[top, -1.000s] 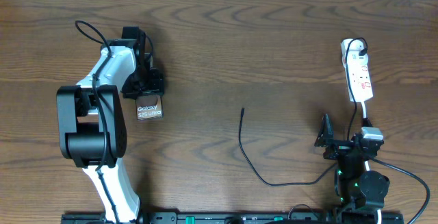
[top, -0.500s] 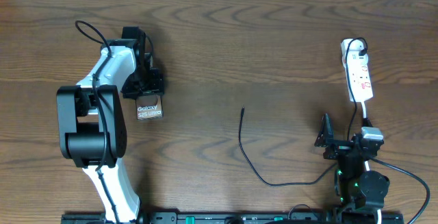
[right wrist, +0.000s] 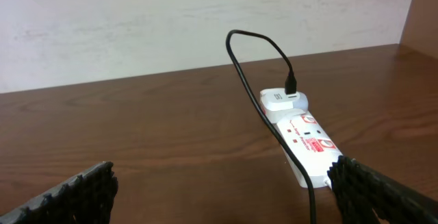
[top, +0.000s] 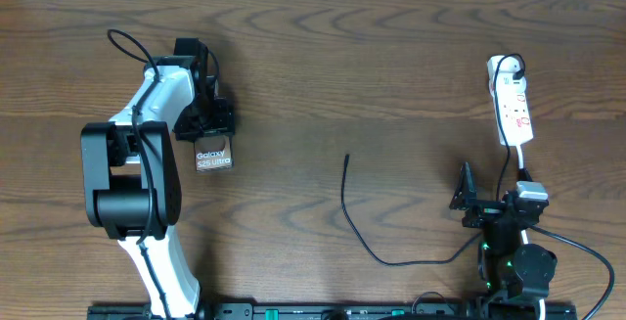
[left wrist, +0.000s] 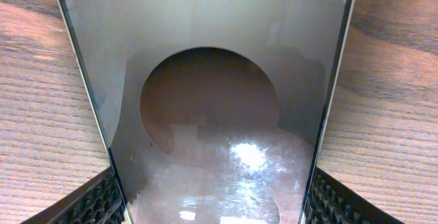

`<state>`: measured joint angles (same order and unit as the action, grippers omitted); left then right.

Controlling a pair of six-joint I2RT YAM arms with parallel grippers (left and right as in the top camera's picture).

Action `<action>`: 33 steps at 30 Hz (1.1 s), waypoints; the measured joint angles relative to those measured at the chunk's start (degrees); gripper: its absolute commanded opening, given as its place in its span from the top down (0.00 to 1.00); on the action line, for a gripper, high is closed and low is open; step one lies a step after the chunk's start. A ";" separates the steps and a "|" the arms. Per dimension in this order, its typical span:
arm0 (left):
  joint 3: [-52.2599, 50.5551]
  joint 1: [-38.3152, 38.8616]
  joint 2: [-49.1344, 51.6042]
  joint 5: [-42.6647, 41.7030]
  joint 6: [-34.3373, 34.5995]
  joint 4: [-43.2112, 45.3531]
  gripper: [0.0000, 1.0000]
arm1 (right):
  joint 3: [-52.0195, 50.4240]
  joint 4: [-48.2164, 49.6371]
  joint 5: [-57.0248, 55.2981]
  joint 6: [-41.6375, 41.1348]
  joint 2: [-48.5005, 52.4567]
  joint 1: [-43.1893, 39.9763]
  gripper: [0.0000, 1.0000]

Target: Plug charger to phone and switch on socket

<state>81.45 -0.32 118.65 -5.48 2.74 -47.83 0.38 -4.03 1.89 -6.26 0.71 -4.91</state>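
The phone (top: 213, 155) is a dark slab with white "Galaxy" lettering at the table's left. My left gripper (top: 204, 116) is shut on its sides. In the left wrist view the phone (left wrist: 205, 101), with its brownish oval, fills the space between the finger pads (left wrist: 212, 200). The charger (top: 364, 244) is a thin black cable whose free tip lies mid-table. It runs right and up to the socket (top: 512, 105), a white power strip. My right gripper (top: 492, 193) is open and empty just short of the socket (right wrist: 311, 145). The cable (right wrist: 260, 107) enters a white adapter there.
The power strip's white cord (top: 523, 168) runs down towards the right arm's base. A pale wall (right wrist: 205, 25) rises behind the table's far edge. Brown wood table (top: 323, 66) lies between the two arms.
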 measured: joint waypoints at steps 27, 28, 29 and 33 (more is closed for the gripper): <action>0.00 0.00 0.00 0.00 0.00 0.04 0.92 | 0.00 0.02 0.00 0.00 0.00 0.00 0.01; 0.00 0.00 0.00 0.00 0.00 0.07 0.93 | 0.00 0.02 0.00 0.00 0.00 0.00 0.01; 0.00 0.00 0.00 0.00 0.00 0.07 0.93 | 0.00 0.00 0.00 0.00 0.00 0.00 0.01; 0.00 0.00 0.00 0.00 0.00 0.07 0.93 | 0.00 0.00 0.00 0.00 0.00 0.00 0.01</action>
<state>81.45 -0.32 118.65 -5.48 2.74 -47.77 0.38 -4.03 1.89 -6.26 0.71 -4.91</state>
